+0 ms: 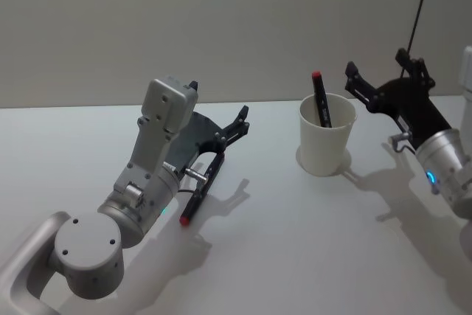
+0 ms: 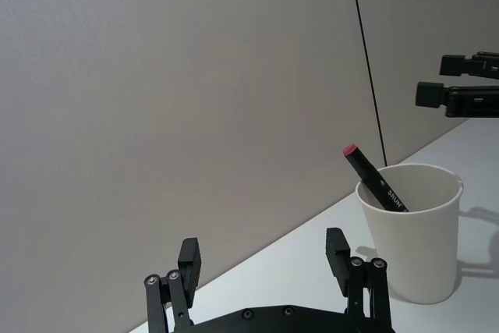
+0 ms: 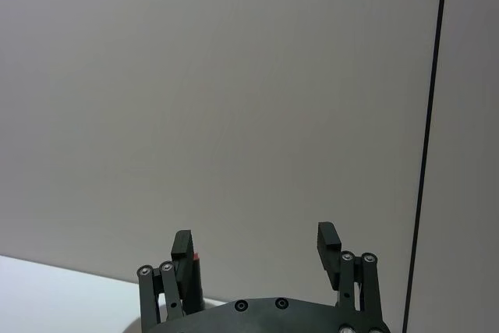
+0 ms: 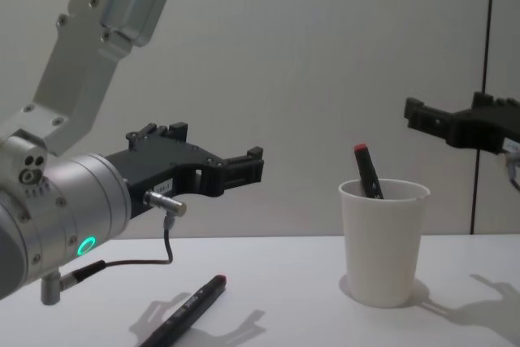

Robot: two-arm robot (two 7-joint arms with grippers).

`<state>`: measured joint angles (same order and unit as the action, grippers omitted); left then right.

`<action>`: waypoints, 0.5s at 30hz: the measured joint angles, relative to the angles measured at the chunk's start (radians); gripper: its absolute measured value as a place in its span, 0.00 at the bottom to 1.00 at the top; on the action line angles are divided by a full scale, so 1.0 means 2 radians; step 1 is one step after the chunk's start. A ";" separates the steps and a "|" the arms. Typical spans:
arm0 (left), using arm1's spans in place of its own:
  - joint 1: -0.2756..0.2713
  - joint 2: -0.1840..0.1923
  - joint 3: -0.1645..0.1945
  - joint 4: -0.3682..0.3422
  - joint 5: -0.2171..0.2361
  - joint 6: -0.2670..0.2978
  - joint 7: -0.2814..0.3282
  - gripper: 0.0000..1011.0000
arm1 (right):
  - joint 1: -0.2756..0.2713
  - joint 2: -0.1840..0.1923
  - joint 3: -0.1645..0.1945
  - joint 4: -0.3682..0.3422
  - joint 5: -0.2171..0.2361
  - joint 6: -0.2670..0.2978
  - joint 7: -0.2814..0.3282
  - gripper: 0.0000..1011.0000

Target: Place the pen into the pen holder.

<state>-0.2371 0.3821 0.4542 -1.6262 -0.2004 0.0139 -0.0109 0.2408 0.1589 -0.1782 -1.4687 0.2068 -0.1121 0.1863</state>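
Observation:
The pen holder [image 1: 327, 142], a white paper cup, stands on the table right of centre, also in the chest view [image 4: 383, 241] and left wrist view [image 2: 409, 232]. One black pen with a red end [image 1: 321, 99] leans inside it [image 4: 367, 170] [image 2: 374, 177]. A second black pen with a red tip [image 1: 198, 198] lies flat on the table [image 4: 191, 306]. My left gripper [image 1: 236, 127] hangs open and empty above this lying pen [image 4: 244, 170] [image 2: 263, 255]. My right gripper [image 1: 383, 82] is open and empty, raised just right of the cup [image 4: 418, 115] [image 3: 256, 243].
The white table [image 1: 295, 241] runs back to a plain grey wall. A thin dark seam runs down the wall behind my right gripper. My left arm's grey body [image 1: 147, 182] fills the table's near left.

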 joint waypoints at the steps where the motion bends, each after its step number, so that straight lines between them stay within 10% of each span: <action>1: 0.000 0.000 0.000 0.000 0.000 0.000 0.000 0.99 | -0.003 0.002 -0.001 -0.004 0.001 0.002 -0.002 0.99; 15: 0.000 0.000 0.000 0.000 0.000 0.000 0.000 0.99 | -0.070 0.049 -0.013 -0.081 0.022 0.040 -0.033 0.99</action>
<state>-0.2372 0.3821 0.4542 -1.6262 -0.2004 0.0139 -0.0109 0.1016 0.2562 -0.2050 -1.6317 0.2513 -0.0321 0.1210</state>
